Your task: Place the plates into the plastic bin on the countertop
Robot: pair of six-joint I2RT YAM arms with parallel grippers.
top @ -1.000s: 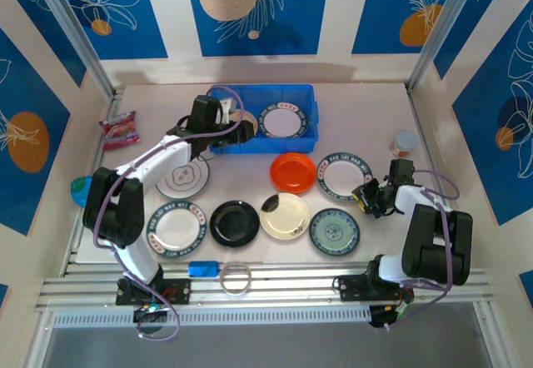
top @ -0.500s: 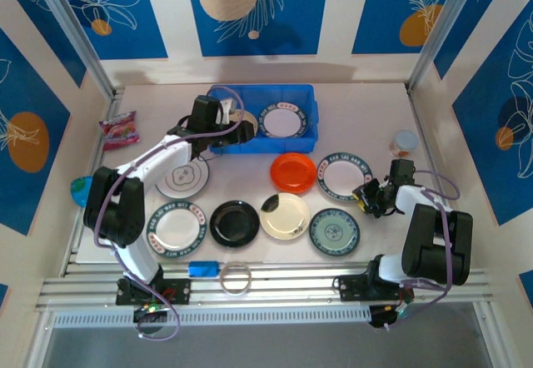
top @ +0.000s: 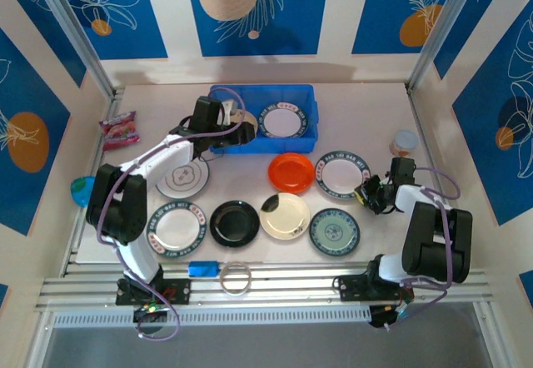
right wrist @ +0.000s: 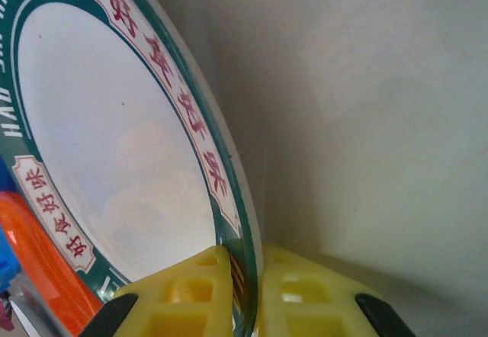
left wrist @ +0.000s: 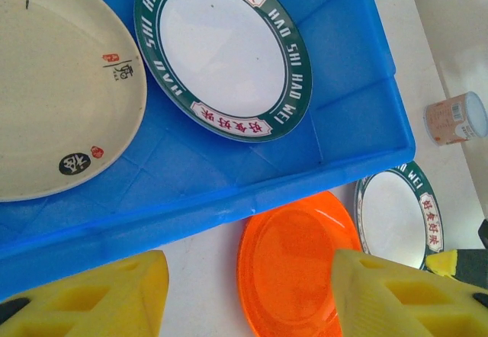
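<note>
The blue plastic bin (top: 306, 139) stands at the back of the countertop (top: 366, 110) and holds a cream plate (left wrist: 53, 93) and a green-and-red-rimmed plate (left wrist: 223, 51). My left gripper (left wrist: 244, 299) hangs open at the bin's near wall (left wrist: 229, 207). My right gripper (right wrist: 245, 291) is shut on the rim of another green-rimmed plate (right wrist: 114, 146), which lies right of the orange plate (top: 292, 172). In front lie a white plate (top: 181, 178), a rimmed plate (top: 176, 225), and black (top: 234, 222), cream (top: 285, 216) and teal (top: 335, 231) plates.
A small can (top: 404, 143) stands at the right wall near my right arm. A snack packet (top: 119, 129) and a teal lid (top: 82, 189) lie at the left. A small blue object (top: 204, 268) and a clear ring (top: 236, 278) rest on the metal rail.
My right gripper and the green-rimmed plate it holds have shifted very slightly. The left arm has hardly moved.
</note>
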